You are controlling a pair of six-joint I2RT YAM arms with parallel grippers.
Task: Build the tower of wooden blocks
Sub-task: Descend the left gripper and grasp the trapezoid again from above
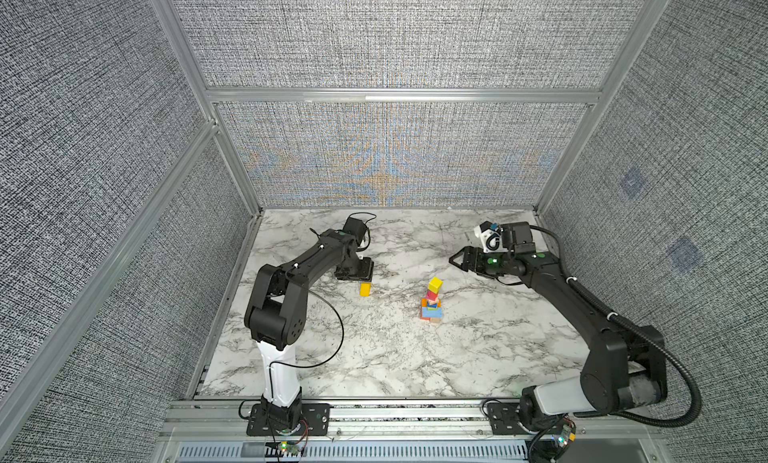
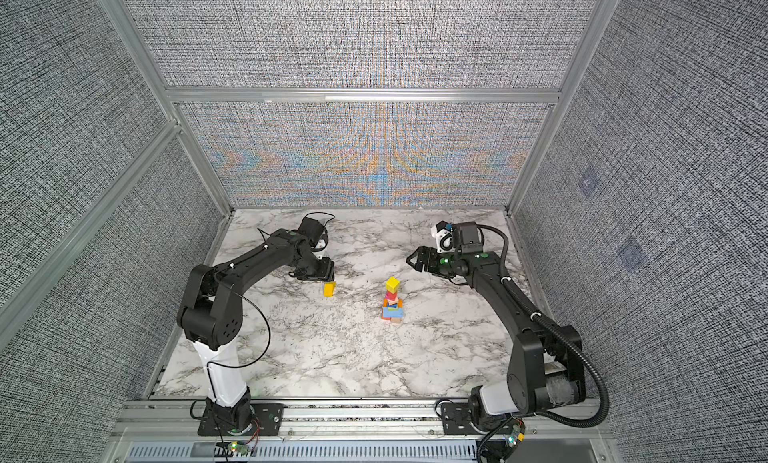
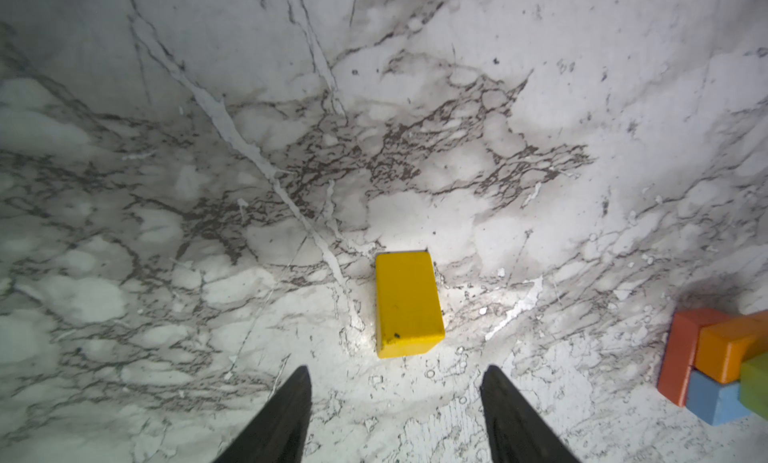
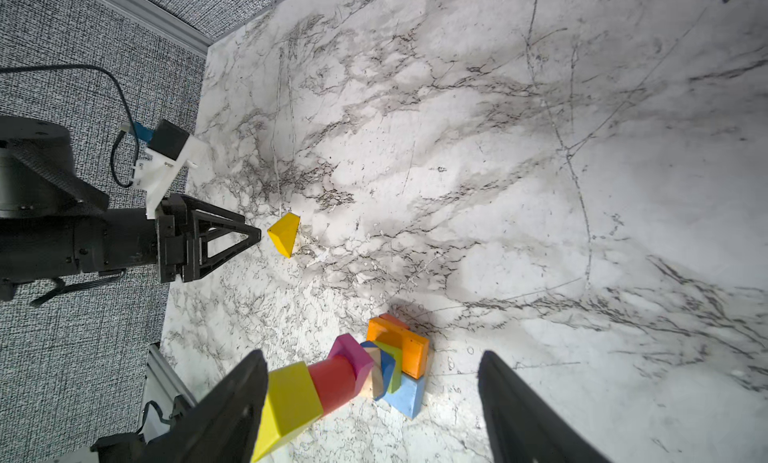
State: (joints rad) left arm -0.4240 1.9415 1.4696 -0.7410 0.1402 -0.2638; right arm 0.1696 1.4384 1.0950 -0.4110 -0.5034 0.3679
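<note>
The tower (image 1: pixel 432 301) (image 2: pixel 392 299) stood on the marble bench (image 1: pixel 374 357), slightly right of centre in both top views. A yellow cube (image 1: pixel 435 285) formed the top. Below it came a red block (image 4: pixel 334 380) and a magenta block (image 4: pixel 351 353), then smaller blue, green and tan pieces. Wide orange and light blue bricks made up the base. In the right wrist view the upper blocks sat turned at differing angles to one another.

A separate yellow brick (image 1: pixel 365 289) (image 3: pixel 407 303) lay flat on the bench, well apart from the tower, toward the left arm.

The left gripper (image 3: pixel 397 368) (image 1: pixel 355 274) pointed down at the bench beside that brick. Its jaws were parted and empty, and the brick lay just beyond the fingertips, not between them.

The right gripper (image 4: pixel 372 353) (image 1: pixel 457 259) hung above and behind the tower, clear of it. Its jaws were spread wide with nothing held.
</note>
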